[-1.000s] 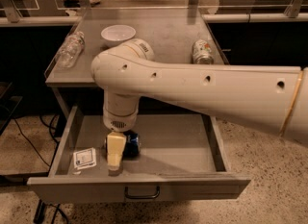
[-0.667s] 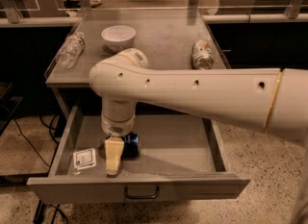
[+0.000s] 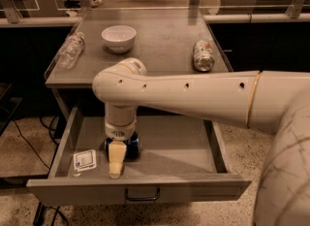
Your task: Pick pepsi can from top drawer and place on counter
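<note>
The top drawer [image 3: 193, 147] stands pulled open below the counter [image 3: 160, 45]. The pepsi can [image 3: 132, 145], dark blue, lies in the drawer's left-middle part, mostly hidden by my wrist. My gripper [image 3: 116, 158] points straight down into the drawer, right over the can. One pale finger [image 3: 115, 159] shows in front of the can, its tip near the drawer floor. The other finger is hidden behind it. I cannot tell whether the can is held.
A small white packet [image 3: 84, 159] lies at the drawer's front left. On the counter stand a white bowl [image 3: 118, 37], a clear plastic bottle [image 3: 70, 50] lying at the left edge and a silver-and-green can [image 3: 203, 55] lying at the right.
My arm has shifted slightly to the left and lowered over the can. The can and the packet have not moved.
</note>
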{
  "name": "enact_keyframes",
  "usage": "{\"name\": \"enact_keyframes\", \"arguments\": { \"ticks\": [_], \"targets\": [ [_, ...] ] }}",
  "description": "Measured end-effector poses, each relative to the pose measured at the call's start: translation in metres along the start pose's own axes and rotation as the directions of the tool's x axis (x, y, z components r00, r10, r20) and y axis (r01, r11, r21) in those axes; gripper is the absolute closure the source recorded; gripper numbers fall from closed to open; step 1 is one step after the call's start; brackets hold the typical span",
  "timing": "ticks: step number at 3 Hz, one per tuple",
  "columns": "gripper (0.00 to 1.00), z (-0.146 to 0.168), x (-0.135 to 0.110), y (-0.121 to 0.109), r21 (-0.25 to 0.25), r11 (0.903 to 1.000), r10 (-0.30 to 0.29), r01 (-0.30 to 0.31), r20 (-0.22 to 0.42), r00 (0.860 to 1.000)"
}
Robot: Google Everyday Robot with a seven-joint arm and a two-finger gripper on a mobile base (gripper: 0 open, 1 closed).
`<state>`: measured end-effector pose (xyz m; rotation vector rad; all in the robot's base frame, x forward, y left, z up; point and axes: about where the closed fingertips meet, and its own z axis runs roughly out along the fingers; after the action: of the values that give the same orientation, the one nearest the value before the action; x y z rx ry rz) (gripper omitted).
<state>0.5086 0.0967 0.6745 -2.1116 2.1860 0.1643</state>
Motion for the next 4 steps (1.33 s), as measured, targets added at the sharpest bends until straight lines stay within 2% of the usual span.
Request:
{"name": "enact_keyframes", "arguments": {
  "ticks": [2,3,4],
  "targets": [
    [0.0,0.007,0.006,-0.008,-0.003,1.0,0.0,0.0,-0.021,1.0],
    [0.0,-0.07,0.004,0.007,0.048,0.9973,-0.058,0.056,0.032,0.998],
    [0.0,-0.068,0.004,0.007,0.048,0.9975,-0.054,0.053,0.034,0.998]
  ]
}}
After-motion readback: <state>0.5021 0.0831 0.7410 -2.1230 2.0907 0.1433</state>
